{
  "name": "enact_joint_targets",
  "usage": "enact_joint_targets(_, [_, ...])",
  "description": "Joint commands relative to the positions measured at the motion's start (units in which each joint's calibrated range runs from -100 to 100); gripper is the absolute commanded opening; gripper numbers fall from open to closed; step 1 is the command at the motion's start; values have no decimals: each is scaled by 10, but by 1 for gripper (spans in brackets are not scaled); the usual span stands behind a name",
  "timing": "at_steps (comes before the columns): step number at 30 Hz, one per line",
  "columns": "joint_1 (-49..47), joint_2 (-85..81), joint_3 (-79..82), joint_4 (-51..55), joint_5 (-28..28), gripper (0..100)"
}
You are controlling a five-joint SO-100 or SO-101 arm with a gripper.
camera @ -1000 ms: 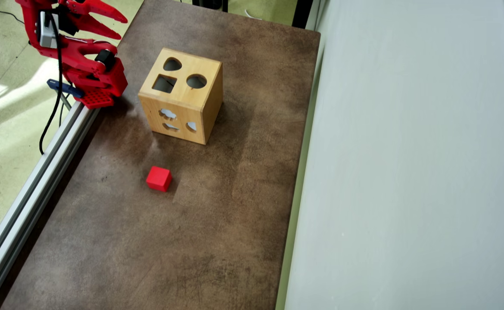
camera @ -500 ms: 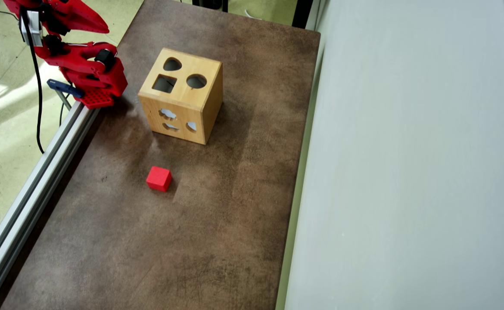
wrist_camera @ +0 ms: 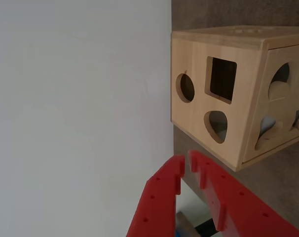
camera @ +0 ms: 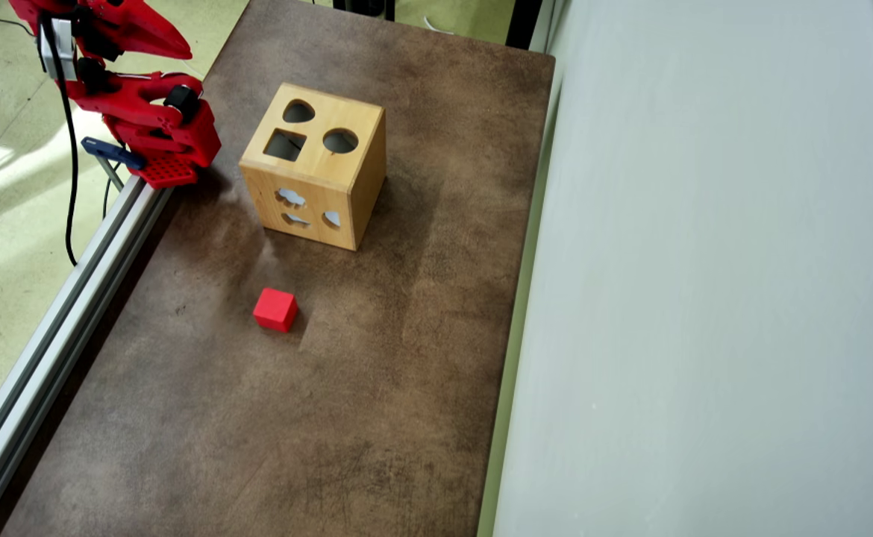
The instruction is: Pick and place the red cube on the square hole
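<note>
The red cube (camera: 275,309) lies on the brown mat in the overhead view, in front of the wooden box (camera: 317,164) and apart from it. The square hole (camera: 285,145) is in the box's top face, beside a round hole and a heart-shaped hole. My red gripper (camera: 183,51) is folded back at the top left, far from the cube and left of the box. In the wrist view the gripper (wrist_camera: 186,165) is shut with nothing between its tips. The box (wrist_camera: 194,118) and the square hole (wrist_camera: 222,79) lie beyond it. The cube is out of the wrist view.
A white wall (camera: 705,298) runs along the mat's right side. An aluminium rail (camera: 63,306) borders the left edge, with a blue clamp (camera: 112,153) at the arm's base. The box's side face has more shaped cut-outs (camera: 295,209).
</note>
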Motion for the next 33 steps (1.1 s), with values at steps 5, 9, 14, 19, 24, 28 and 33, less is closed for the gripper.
enact_joint_targets(5, [73, 67, -7, -4, 3, 2])
enact_joint_targets(9, [113, 107, -7, -4, 4, 2])
enact_joint_targets(14, [173, 151, -7, -5, 4, 2])
enact_joint_targets(19, [217, 189, -7, -5, 4, 2])
enact_joint_targets(24, [249, 227, -7, -9, 4, 2])
enact_joint_targets(28, [265, 251, -7, -59, 4, 2])
enact_joint_targets(33, [270, 285, -7, -126, 5, 2])
